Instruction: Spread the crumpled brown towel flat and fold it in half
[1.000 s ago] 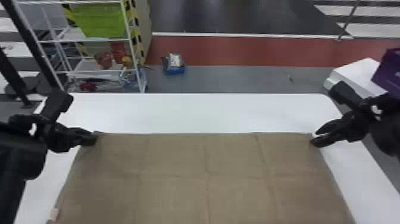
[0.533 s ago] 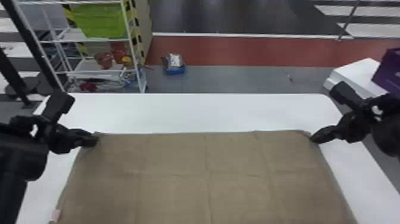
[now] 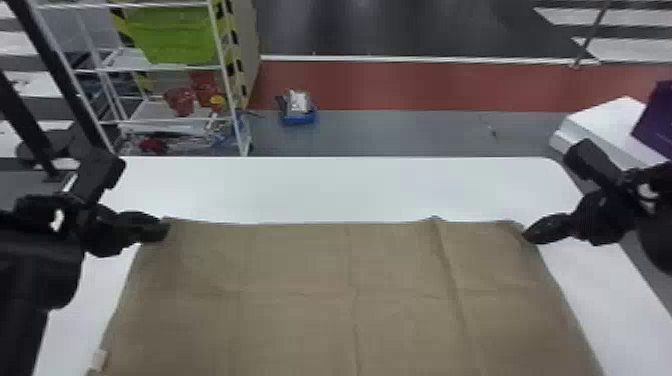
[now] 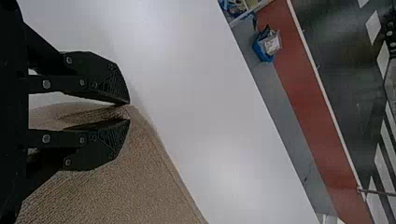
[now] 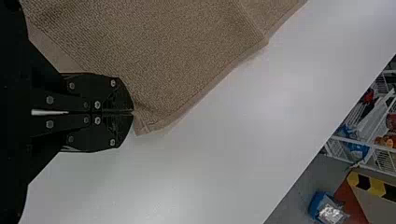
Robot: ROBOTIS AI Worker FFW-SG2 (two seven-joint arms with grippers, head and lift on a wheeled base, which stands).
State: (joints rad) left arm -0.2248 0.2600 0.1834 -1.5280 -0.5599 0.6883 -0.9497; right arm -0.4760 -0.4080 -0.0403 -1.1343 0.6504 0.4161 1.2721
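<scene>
L gripper (image 3: 162,231) is at the towel's far left corner, tips parted a bit, w/ a ruck of brown towel (image 3: 310,270) in the gap, so not clamped tight afaict. R gripper (image 3: 527,235) is at the far right corner, and in its wrist view the tips are pressed together w/ cloth bunching right at them, so it's got a small pinch of the corner imo. Towel runs between the two claws and toward the robot, pretty much spread out, not folded over. Couple of creases cross it, plus a longer ridge nearer the R side, and there's a pale tag (image 3: 98,359) on the left edge. Under it all is the white table (image 3: 340,187), w/ a bare strip past the far hem. Further out, on the floor: white rack (image 3: 165,65) far left, blue tray (image 3: 298,118) just beside it
</scene>
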